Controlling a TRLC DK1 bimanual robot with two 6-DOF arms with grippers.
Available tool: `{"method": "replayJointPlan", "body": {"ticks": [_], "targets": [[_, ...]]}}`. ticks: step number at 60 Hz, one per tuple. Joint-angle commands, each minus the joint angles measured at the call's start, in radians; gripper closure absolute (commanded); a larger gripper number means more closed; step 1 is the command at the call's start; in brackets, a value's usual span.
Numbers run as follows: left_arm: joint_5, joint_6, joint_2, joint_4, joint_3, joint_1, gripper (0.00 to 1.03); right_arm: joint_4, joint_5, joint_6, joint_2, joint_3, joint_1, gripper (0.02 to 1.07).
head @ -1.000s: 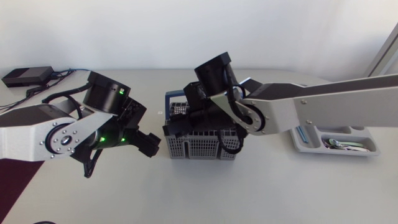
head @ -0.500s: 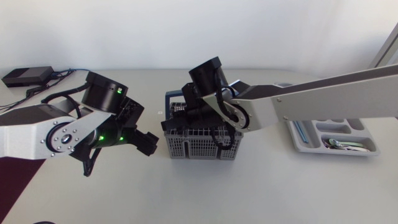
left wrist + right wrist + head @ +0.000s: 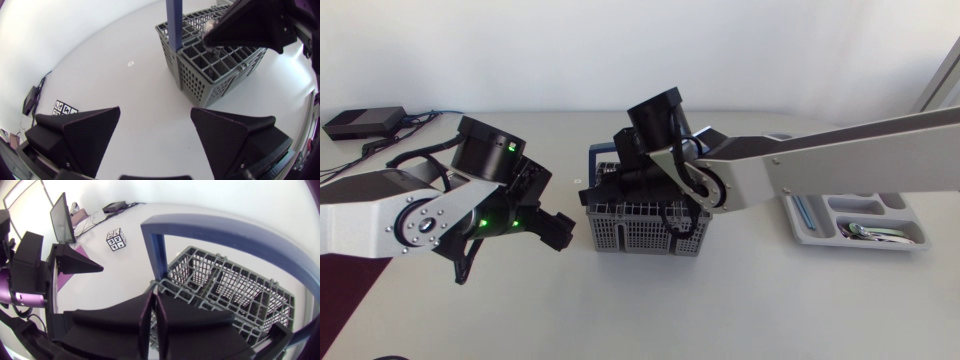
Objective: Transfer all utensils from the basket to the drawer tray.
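Basket [image 3: 645, 232] sits mid-desk [image 3: 720, 310]. Most of its top is covered by the right arm [image 3: 800, 170], which comes in from the right edge. The right gripper [image 3: 153, 300], fingers pressed together, is down at the basket beside the blue handle [image 3: 173, 22]. The handle arches over the basket and splits the approach from above.

Left gripper [image 3: 155, 111], fingers wide apart, hangs just beside the basket's left wall, with bare desk between them.

The front strip of the desk is open.

Drawer tray [image 3: 868, 245] lies near the right edge; the arm crosses above its back left part.

Black box [image 3: 362, 122] with cables occupies the back left corner.
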Motion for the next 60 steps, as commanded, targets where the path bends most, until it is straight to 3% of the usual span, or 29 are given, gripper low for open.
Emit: {"method": "replayJointPlan", "body": {"ticks": [1, 13, 60], "targets": [[0.005, 0.019, 0.006, 0.002, -0.037, -0.008, 0.05, 0.012, 0.007, 0.011, -0.054, -0.035, -0.001, 1.02], [0.038, 0.021, -0.043, -0.007, -0.052, -0.016, 0.05, 0.012, -0.002, 0.003, -0.126, -0.067, 0.017, 1.02], [0.038, 0.013, -0.1, -0.043, -0.06, -0.067, 0.05, -0.033, -0.125, 0.023, -0.402, -0.136, -0.009, 1.02]]}}
